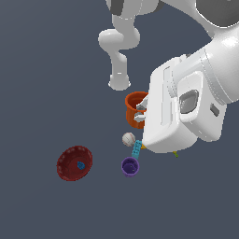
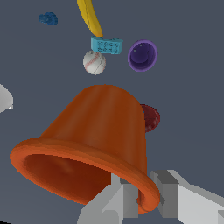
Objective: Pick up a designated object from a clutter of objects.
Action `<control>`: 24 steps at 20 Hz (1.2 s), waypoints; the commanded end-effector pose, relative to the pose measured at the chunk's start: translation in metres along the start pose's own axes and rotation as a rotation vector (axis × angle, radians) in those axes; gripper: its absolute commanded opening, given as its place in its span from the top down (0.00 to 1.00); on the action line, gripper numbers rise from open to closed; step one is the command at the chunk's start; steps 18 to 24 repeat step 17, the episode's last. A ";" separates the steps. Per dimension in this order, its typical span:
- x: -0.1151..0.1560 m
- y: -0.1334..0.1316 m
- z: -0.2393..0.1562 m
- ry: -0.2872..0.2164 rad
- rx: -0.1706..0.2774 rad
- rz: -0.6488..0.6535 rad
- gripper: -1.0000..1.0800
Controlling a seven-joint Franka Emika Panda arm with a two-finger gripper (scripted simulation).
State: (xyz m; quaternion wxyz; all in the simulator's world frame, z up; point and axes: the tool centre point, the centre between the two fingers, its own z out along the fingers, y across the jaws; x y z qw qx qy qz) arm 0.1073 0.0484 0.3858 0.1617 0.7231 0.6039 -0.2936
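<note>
Surface: plain dark grey-blue ground (image 1: 37, 70) with no edges or corners in sight, so I place things by each other.
My arm: white links come in from the exterior view's upper right; my wrist and hand block fill the right middle of that view, turned toward the orange-red cup.
My pincer (image 2: 144, 192): closed on the cup's rim, one grey finger (image 2: 118, 194) inside the mouth and the other finger (image 2: 168, 188) outside the wall, the rim pinched between them.
Orange-red cup (image 1: 134, 108): tapered, smooth, glossy, with a thick rolled rim; in the wrist view (image 2: 98, 140) it looms large, its mouth toward the camera and its narrow base pointing away at the clutter.
Cup's place: at my fingers, just to the exterior view's left of my hand block and above the white ball in that picture; whether it touches the ground I cannot tell.
White ball (image 1: 128, 138): red-stitched, just beside the light blue brick (image 1: 136, 148).
Brick: studded, lying between the ball and the purple cup (image 1: 130, 166).
Purple cup: upright, mouth open upward.
Banana (image 2: 89, 17): yellow, one end at the brick.
Dark red bowl (image 1: 74, 163): scalloped, well apart to the exterior view's left, with a tiny blue piece (image 1: 80, 165) inside.
Other blue piece (image 2: 48, 18): alone, apart from the banana.
</note>
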 end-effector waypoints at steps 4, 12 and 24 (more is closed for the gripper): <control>0.001 0.001 -0.018 -0.001 -0.001 0.002 1.00; 0.002 0.002 -0.028 -0.003 -0.001 0.003 1.00; 0.002 0.002 -0.030 -0.003 -0.001 0.003 1.00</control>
